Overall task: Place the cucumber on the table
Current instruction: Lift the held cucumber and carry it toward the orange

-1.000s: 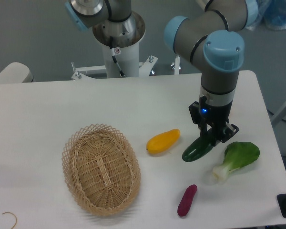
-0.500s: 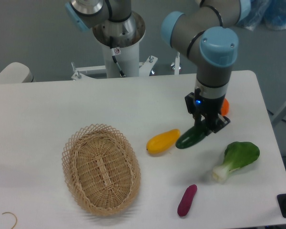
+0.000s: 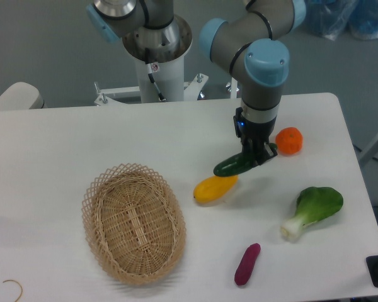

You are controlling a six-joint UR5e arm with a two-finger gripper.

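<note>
The dark green cucumber [image 3: 234, 166] hangs tilted in the air above the white table [image 3: 63, 145], its low end pointing left. My gripper [image 3: 254, 156] is shut on its right end. The cucumber's left tip hovers just above the yellow vegetable [image 3: 215, 188], which lies on the table below it. The fingertips are partly hidden behind the cucumber.
A wicker basket [image 3: 133, 222] sits at the front left. An orange fruit [image 3: 289, 140] lies right of the gripper. A bok choy [image 3: 312, 210] lies at the right, a purple eggplant [image 3: 247, 263] near the front edge. The robot base [image 3: 156, 56] stands behind the table.
The gripper has carried the cucumber down and to the left, away from the bok choy and over the yellow vegetable. The orange fruit, earlier hidden behind the arm, now shows fully.
</note>
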